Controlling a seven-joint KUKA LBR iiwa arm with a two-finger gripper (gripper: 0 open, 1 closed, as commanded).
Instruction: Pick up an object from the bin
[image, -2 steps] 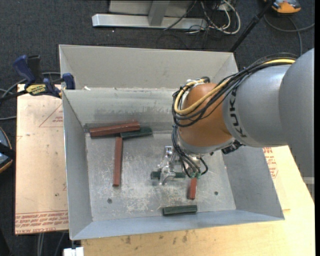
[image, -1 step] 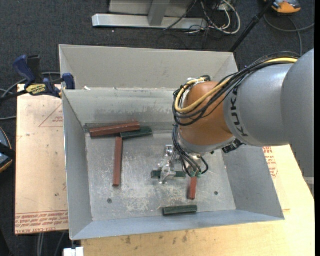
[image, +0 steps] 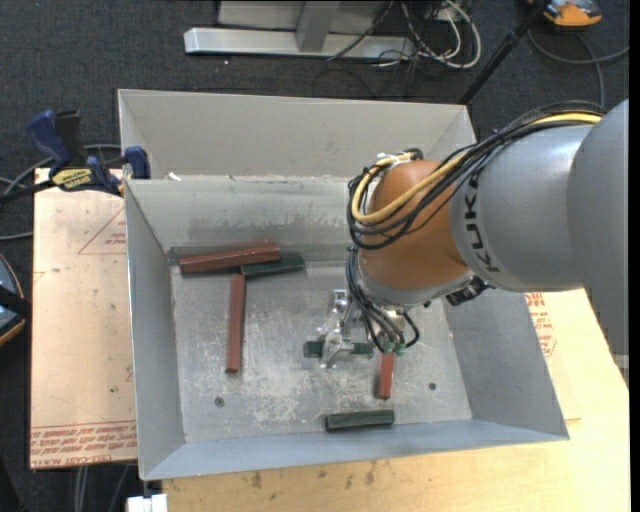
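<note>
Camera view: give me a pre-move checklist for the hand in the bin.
1. The hand inside the bin, above mid-floor: ok.
2. The hand centred over a thing: ok; a dark green bar lies under its fingers, and the short red-brown stick lies beside it, to the view's right.
3. The hand touching the floor: cannot tell.
4. The dark green bar by the front wall, apart from that stick: ok.
5. The long brown stick at left, apart from the hand: ok.

Black "KUKA" lettering (image: 480, 236), last letter partly hidden, running down the grey arm link (image: 540, 210), beside the orange wrist cover (image: 410, 232)
</note>
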